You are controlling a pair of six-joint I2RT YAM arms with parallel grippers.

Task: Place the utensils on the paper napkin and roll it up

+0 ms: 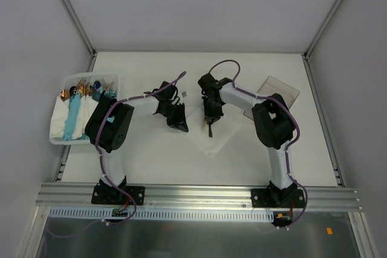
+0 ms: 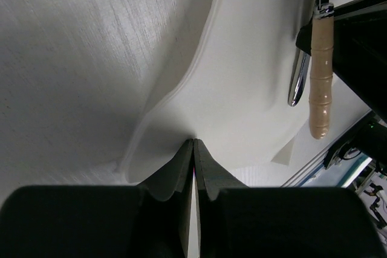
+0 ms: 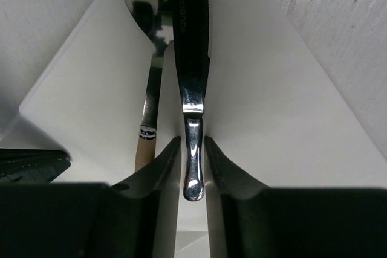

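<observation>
Centrally, left arm and right arm bend inward over the counter: left pincer nipping the curled edge of the thin white paper napkin, right pincer opening around the slim handle of a glossy steel knife above it.

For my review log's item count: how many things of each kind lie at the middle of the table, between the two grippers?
knife: 1
tan-handled spoon: 1
paper napkin: 1
Total: 3
</observation>
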